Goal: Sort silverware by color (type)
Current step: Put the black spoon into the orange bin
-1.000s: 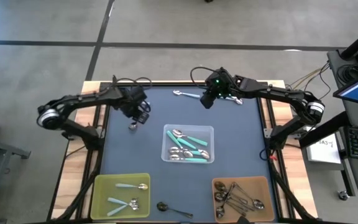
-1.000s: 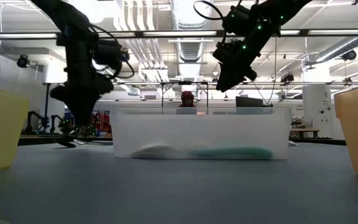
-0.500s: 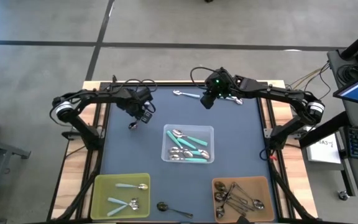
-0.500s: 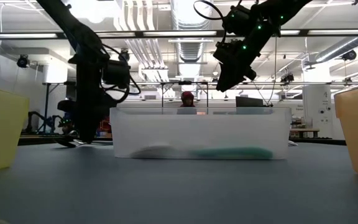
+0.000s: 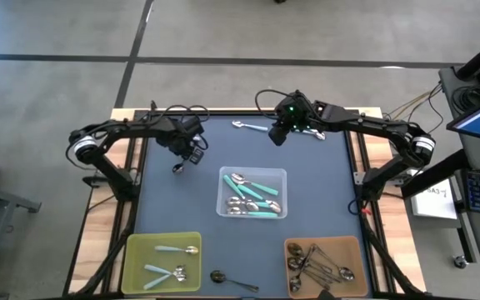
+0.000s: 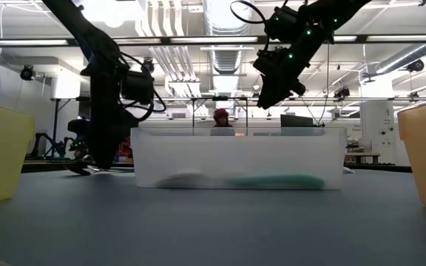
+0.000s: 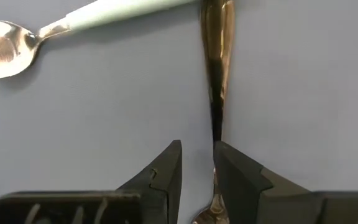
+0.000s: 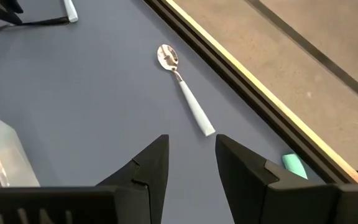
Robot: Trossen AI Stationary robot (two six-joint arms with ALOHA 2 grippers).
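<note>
From above: left gripper point(image 5: 192, 156) low over the mat, a dark spoon point(image 5: 177, 168) just beside its tip; right gripper point(image 5: 278, 133) raised, pale-handled spoon point(image 5: 248, 126) near it. Clear bin point(image 5: 253, 192) sits between both arms. Left wrist: jaws parted with a narrow gap, dark spoon point(image 7: 215, 74) running beside one finger point(image 7: 238, 180), not clamped. Right wrist: fingers point(image 8: 151, 165) apart, empty, pale-handled spoon point(image 8: 185, 90) ahead of them.

No text, label, brand, number or sign can be read anywhere on the table or the bins, but a white sign beside the table on the right has lettering.
</note>
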